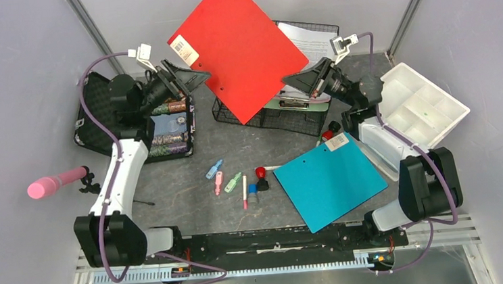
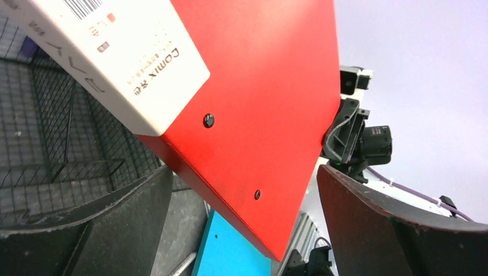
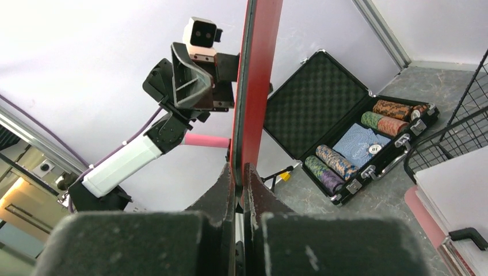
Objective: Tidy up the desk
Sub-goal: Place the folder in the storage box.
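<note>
Desk point(image 1: 179, 209), dark stone-look top between pale walls and the near rail: how far along is the tidying? (editor)

Early, by the look of it. Right gripper point(image 3: 239, 171) is clamped on the lower edge of a red folder point(image 1: 238, 48), which stands tilted in the air above the wire basket point(image 1: 261, 121) at far middle. Left gripper point(image 1: 186, 72) is spread wide about the folder's left corner and grasps nothing. (photographer)

What reads as done, and what is left? (editor)

Papers point(image 1: 309, 42) lie in the basket, and poker chips point(image 3: 336, 161) sit in rows in the open black case point(image 3: 311, 103) at far left. The red folder is not yet set down. Loose on the desk are a teal folder point(image 1: 330, 180) at near right and a scatter of markers and stamps point(image 1: 242, 183) at near middle. Most of the job appears to lie ahead. (photographer)

And what can't be made out? (editor)

Plenty. The red folder covers much of the basket from above, and the right wrist view shows it edge-on only. Whether the left jaws brush the folder cannot be told. Small red and black items beside the right arm are partly hidden by it. What the white divided tray point(image 1: 434, 87) at far right holds is too small to tell. A pink-handled object point(image 1: 55, 183) on a small stand at the left wall cannot be identified. (photographer)
</note>
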